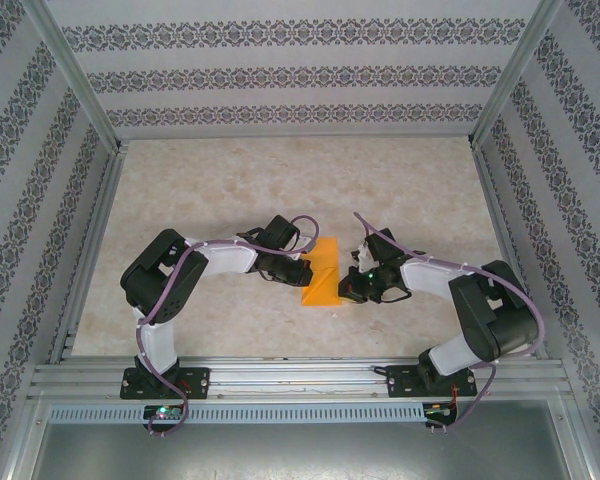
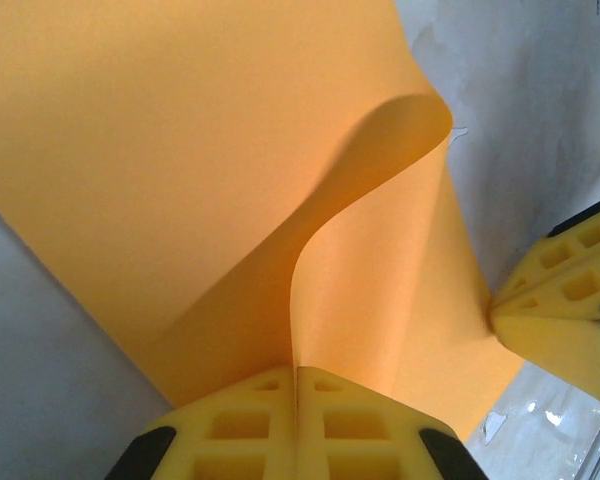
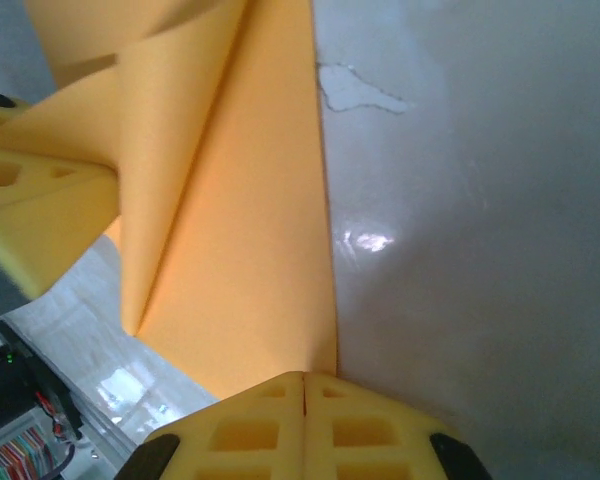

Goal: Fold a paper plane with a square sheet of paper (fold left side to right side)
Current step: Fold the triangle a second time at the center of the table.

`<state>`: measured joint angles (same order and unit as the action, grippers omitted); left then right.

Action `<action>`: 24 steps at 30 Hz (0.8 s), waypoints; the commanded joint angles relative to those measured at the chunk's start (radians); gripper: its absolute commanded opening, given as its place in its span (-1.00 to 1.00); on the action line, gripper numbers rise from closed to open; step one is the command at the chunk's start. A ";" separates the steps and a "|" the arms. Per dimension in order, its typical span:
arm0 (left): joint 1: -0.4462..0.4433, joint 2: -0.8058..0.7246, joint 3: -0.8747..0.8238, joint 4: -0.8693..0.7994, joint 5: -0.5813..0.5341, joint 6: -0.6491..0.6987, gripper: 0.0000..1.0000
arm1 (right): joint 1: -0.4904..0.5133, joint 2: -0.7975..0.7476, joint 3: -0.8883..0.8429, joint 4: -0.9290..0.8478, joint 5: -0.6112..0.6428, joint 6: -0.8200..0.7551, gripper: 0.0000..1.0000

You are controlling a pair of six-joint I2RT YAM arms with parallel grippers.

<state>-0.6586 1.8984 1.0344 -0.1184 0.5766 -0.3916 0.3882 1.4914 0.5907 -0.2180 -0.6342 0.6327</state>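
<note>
Midway across the pale tabletop (image 1: pixel 230 180), between the two arms, the square sheet of paper (image 1: pixel 322 272) reads from above as a bright orange upright rectangle, its upper part lifted off the surface and its lower edge facing the near rail. The left pincer (image 1: pixel 302 270) meets it from the left and the right pincer (image 1: pixel 348 285) from the right, so the two sit close together with only the paper between them. From the left wrist, the left pincer (image 2: pixel 297 375) is clenched, its yellow fingers (image 2: pixel 240 420) pressed together with the sheet's edge caught in the seam; from there the paper (image 2: pixel 180 170) rises and curls over in a soft loop, not creased flat. At the right edge of that view, a yellow fingertip of the right pincer (image 2: pixel 560 310) touches the sheet's far edge. From the right wrist, the right pincer (image 3: pixel 303 380) is likewise shut, its tips at the lower right corner of the orange sheet (image 3: pixel 240 230), which runs up and away in overlapping layers. The left pincer's finger (image 3: pixel 40 220) shows at the left there, against the paper. Patterned walls (image 1: pixel 300 75) enclose the workspace on three sides.
</note>
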 commanded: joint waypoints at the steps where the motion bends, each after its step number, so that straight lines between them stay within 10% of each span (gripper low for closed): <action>1: 0.011 0.041 -0.016 -0.032 -0.024 0.034 -1.00 | -0.016 -0.078 0.000 0.022 -0.003 0.031 -0.96; 24: 0.003 0.045 -0.010 -0.041 -0.029 0.031 -1.00 | 0.087 0.134 0.065 0.356 -0.038 0.185 -1.00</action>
<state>-0.6590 1.8988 1.0344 -0.1184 0.5766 -0.3840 0.4576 1.6047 0.6250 0.1070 -0.6704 0.8135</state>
